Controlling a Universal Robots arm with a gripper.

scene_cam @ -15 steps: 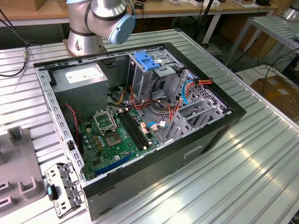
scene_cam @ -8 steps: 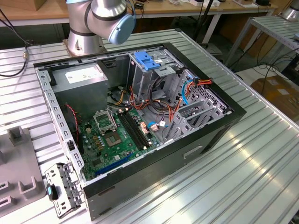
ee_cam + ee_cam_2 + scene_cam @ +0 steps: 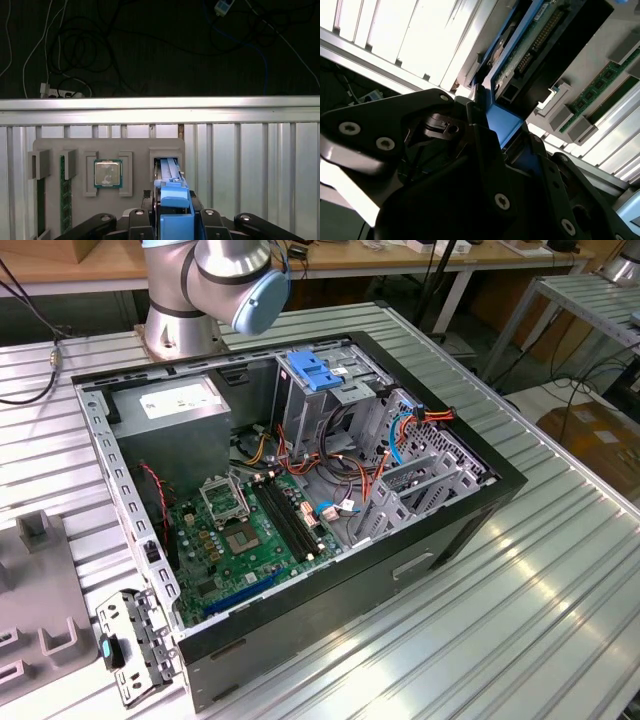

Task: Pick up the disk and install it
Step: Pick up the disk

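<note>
Gripper (image 3: 173,214) clenches the disk (image 3: 169,170), upright within a narrow slot (image 3: 156,172) of the tray (image 3: 140,145).

a: the table (image 3: 560,620) is ribbed bare metal, bright and shiny.
b: and the case (image 3: 450,540)?
a: black painted metal outside with a slight gloss, dull grey sheet metal inside.
b: the disk (image 3: 170,172) has smooth blue plastic rails. the gripper (image 3: 174,207) is matt black, with shiny metal screws (image 3: 209,213).
a: the tray (image 3: 135,145) looks like matt grey plastic.
</note>
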